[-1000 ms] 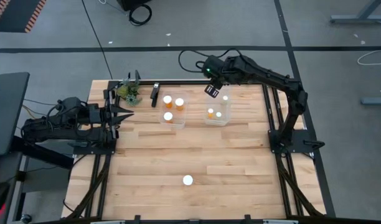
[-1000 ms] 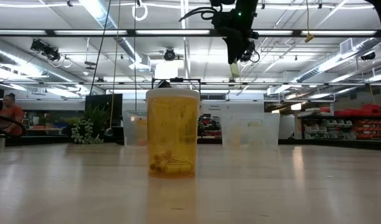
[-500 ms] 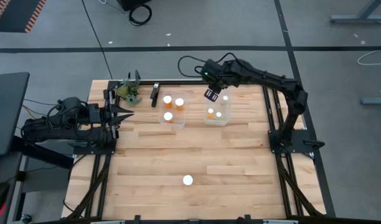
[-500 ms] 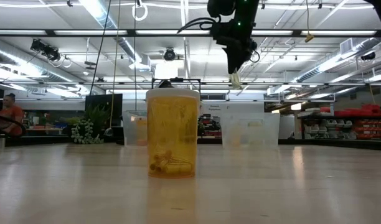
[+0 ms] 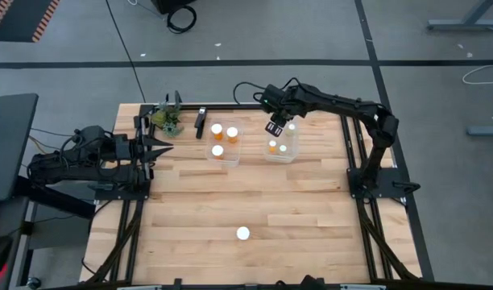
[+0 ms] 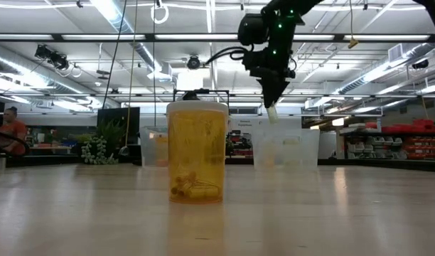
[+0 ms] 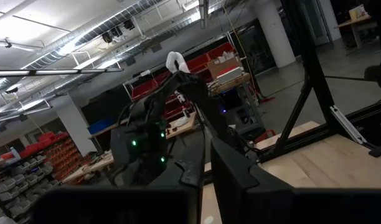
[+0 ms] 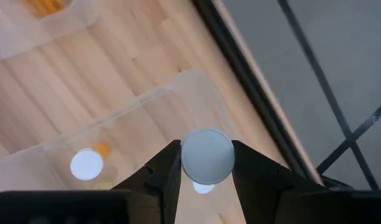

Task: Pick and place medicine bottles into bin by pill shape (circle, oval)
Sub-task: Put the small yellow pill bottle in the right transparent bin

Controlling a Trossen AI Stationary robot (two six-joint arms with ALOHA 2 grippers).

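My right gripper [image 5: 275, 127] hangs over the right clear bin [image 5: 293, 155], shut on a small pale medicine bottle [image 6: 272, 113] with a white cap [image 8: 206, 155]. Below it, that bin holds other bottles, among them an orange one [image 5: 272, 146] and a white-capped one [image 8: 86, 163]. The left clear bin [image 5: 235, 158] holds three orange bottles [image 5: 217, 150]. One orange bottle [image 6: 197, 153] stands upright alone on the table near the front edge [image 5: 243, 234]. My left gripper [image 5: 167, 147] waits shut at the table's left edge. My right gripper pinches the small bottle at its white cap's rim [image 8: 185, 159], one finger on each side. The fingers slant steeply down from above. The bottle hangs below the fingertips [image 6: 272, 113], lifted clear above the right bin.
A small green plant [image 5: 167, 119] and a dark object [image 5: 200, 122] sit at the table's far left. Black frame rails [image 5: 347, 149] run along the table's sides. A person [image 6: 11, 129] sits far off in the room behind. Bare wood lies between the bins and the lone bottle.
My right gripper has come down toward the right bin with the small bottle, tipping a little steeper. The bottle stays pinched and clear of the bin.
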